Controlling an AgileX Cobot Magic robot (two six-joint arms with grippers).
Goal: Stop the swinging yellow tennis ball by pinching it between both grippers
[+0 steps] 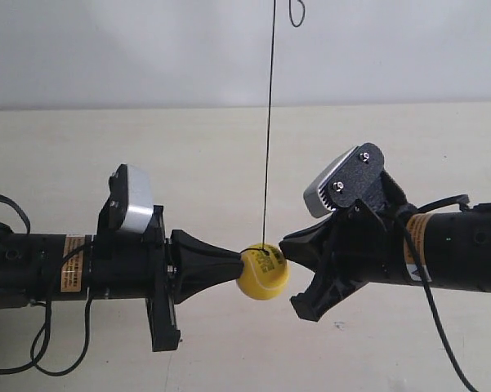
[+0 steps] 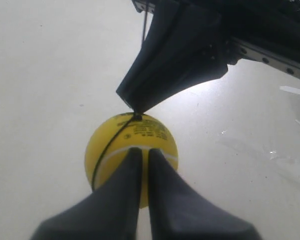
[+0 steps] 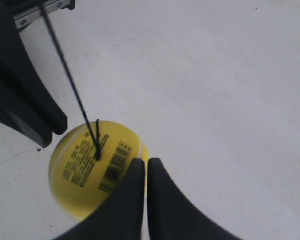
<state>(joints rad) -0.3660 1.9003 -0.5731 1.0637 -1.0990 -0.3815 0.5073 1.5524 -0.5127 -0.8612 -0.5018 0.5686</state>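
Note:
The yellow tennis ball (image 1: 263, 278) hangs on a thin dark string (image 1: 270, 122) above the pale table, between two arms that come in from opposite sides. My left gripper (image 2: 141, 150), the arm at the exterior view's left (image 1: 239, 263), is shut, its pointed tip against the ball (image 2: 157, 141) at the white seam. My right gripper (image 3: 146, 161), on the arm at the exterior view's right (image 1: 284, 245), is also shut. Its tip rests on the ball (image 3: 75, 185) beside the barcode sticker (image 3: 112, 167), near the string knot. Neither jaw pair encloses the ball.
The beige table (image 1: 229, 163) stretches beneath both arms, with a white wall behind it. Black cables (image 1: 41, 351) loop below the arm at the exterior view's left, and another cable (image 1: 441, 335) trails from the other arm. A string loop (image 1: 296, 12) dangles at the top.

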